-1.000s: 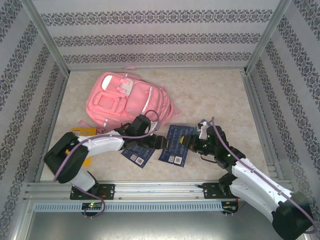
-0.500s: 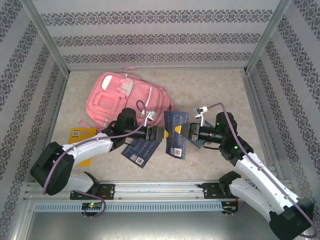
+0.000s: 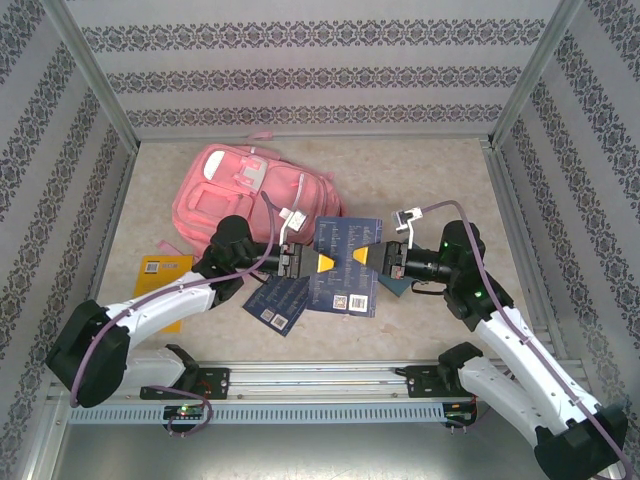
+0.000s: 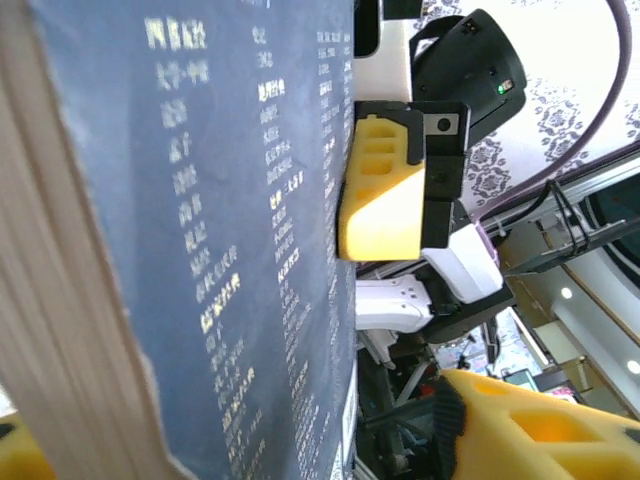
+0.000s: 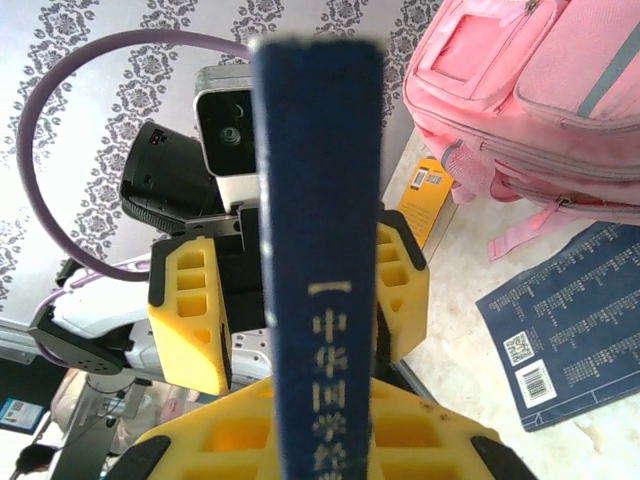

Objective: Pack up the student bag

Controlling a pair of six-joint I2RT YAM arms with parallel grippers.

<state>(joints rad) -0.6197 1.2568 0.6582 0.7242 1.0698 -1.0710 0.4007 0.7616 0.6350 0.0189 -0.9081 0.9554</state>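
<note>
Arms are meeting over the middle of the desk (image 3: 440, 180), where the left end effector (image 3: 322, 262) and the right end effector (image 3: 360, 258) are facing each other tip to tip. Between them a blue book (image 3: 345, 235) is hanging clear of the desk, its cover with pale lettering turning up toward the overhead camera. The left end effector is closing around the book along its page edge, with one yellow finger (image 5: 190, 315) off each face, as the right wrist view is showing. The right end effector is clamping the opposite side, its own yellow fingers (image 5: 225, 435) sitting on either side of the spine and its printed characters. The pink backpack (image 3: 250, 195) is lying flat on the desk beyond the left end effector and off to its left, front pockets facing up. Its nearest corner is coming close to the far corner of the held book, though I cannot tell whether they are touching. A second blue book (image 3: 280, 303) is lying flat on the desk just on the near side of the left end effector, partly under the held one. An orange booklet (image 3: 165, 270) is lying well to the left of the left end effector, with the left arm crossing over part of it. A dark teal item (image 3: 393, 285) is peeking out from under the right end effector, too hidden to identify.
</note>
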